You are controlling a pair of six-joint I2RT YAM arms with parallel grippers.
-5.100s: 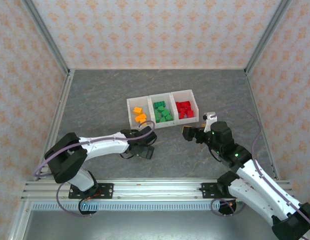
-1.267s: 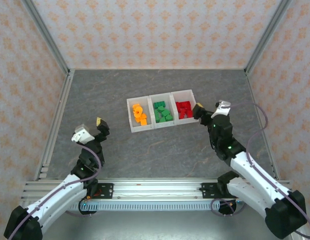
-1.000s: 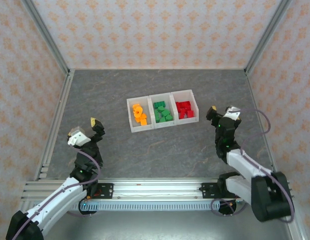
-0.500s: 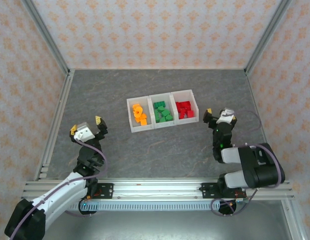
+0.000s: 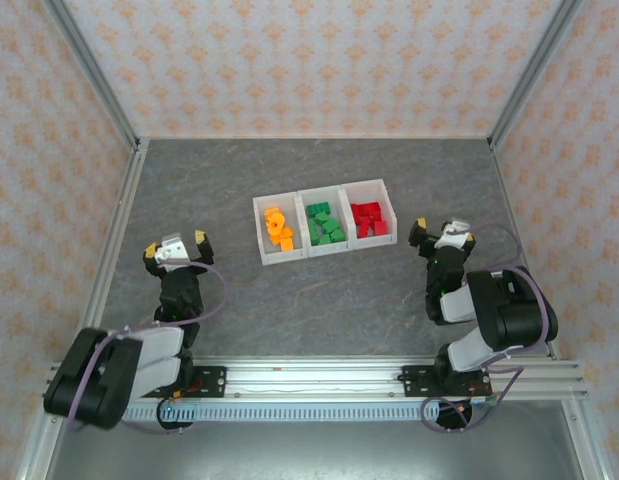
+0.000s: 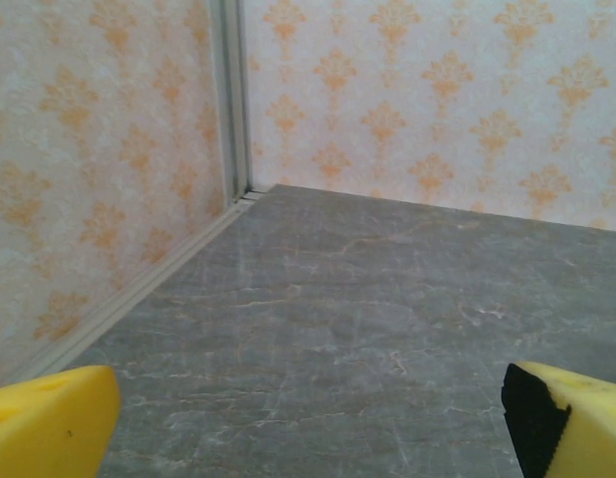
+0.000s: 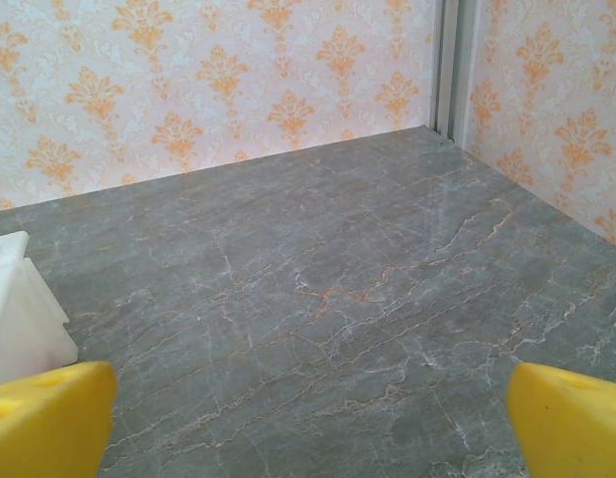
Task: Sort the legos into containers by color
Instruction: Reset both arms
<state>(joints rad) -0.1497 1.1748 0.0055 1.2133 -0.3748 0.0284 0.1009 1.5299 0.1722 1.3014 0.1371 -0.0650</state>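
Single legos [image 5: 326, 225] are blurring into heaps, with orange, green and red each lying in its own one of the bins [image 5: 329, 250] at mid-table. The right wrist view is cutting off all but one white bin corner. A grey marbled table [image 5: 319, 310] is sitting inside orange-patterned walls [image 5: 309, 60]. Since five seconds ago, both arms have swung away from the bins toward the side walls. The left gripper [image 5: 175, 245] and right gripper [image 5: 442, 232] are gaping wide, carrying nothing.

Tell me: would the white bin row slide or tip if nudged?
Probably slides rather than tips: the containers sit low, three joined wide, flat on the table. Likely light too: thin-looking plastic holding only small legos.
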